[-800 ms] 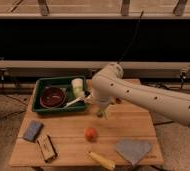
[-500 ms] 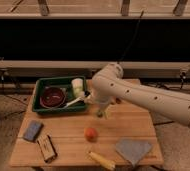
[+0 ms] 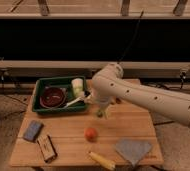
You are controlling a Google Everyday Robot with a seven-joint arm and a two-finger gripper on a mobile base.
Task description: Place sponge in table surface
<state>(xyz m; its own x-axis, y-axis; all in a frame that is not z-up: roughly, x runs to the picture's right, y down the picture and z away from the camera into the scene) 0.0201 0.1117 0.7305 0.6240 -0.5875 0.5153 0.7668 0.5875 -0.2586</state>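
The sponge, a small blue-grey block, lies on the front left part of the light wooden table surface. My gripper hangs below the white arm over the middle of the table, just right of the green tray. It is well to the right of the sponge and apart from it. Nothing shows in the gripper.
A green tray at the back left holds a dark red bowl, a white cup and a white spoon. A brown block, an orange ball, a yellow item and a grey-blue cloth lie along the front.
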